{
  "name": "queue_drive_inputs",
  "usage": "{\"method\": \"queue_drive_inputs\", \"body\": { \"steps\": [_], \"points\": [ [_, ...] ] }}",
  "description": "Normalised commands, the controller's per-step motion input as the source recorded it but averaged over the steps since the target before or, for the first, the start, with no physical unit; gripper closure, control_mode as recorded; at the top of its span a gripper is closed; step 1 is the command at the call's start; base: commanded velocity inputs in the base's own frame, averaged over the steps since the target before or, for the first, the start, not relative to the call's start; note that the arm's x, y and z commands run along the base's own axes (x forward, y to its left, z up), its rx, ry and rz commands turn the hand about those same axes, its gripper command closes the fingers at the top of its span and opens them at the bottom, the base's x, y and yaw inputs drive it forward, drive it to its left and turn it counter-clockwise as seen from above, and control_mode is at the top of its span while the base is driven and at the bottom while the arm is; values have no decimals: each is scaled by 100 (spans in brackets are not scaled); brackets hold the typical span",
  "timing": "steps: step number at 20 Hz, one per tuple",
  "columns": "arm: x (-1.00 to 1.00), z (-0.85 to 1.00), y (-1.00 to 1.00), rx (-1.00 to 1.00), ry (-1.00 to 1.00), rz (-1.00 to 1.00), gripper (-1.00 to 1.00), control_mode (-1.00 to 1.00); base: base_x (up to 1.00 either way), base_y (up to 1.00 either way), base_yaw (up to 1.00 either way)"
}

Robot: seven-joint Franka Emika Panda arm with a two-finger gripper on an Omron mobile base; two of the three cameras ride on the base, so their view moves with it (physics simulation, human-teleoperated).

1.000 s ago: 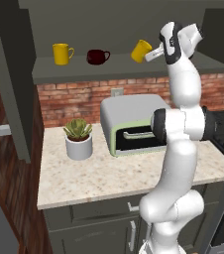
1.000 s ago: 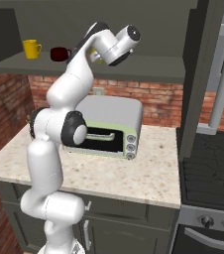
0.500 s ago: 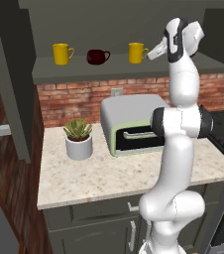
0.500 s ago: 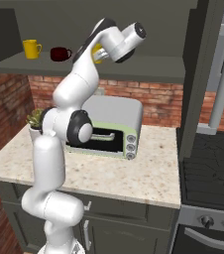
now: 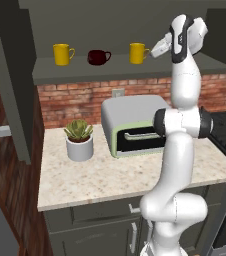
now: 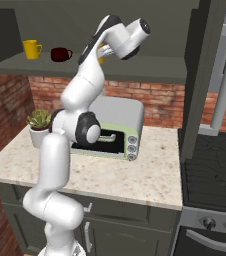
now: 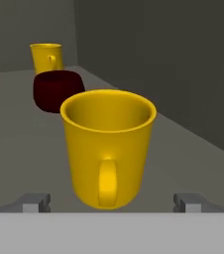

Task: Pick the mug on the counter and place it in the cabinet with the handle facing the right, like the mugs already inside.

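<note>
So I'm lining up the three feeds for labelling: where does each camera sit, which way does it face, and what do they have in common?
Left base view: behind the arm on its left, facing forward and down at the counter and cabinet; the arm rises at lower right.
Right base view: behind on the right, same scene; the arm rises at lower left, toaster oven behind it.
Hand view: on the hand, looking along the shelf at the mug, handle toward the camera; the fingertips stand apart.
Shared: the lemon-yellow mug and dark red mug.
</note>
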Motion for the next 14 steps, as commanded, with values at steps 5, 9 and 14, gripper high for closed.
{"method": "queue_drive_inputs", "body": {
  "steps": [5, 9, 14],
  "points": [
    [-9, -2, 0, 0, -2, 6, -100, -100, 0, 0, 0],
    [-24, -13, 0, 0, -4, 4, -100, -100, 0, 0, 0],
    [-34, -21, 0, 0, -6, 2, -100, -100, 0, 0, 0]
  ]
}}
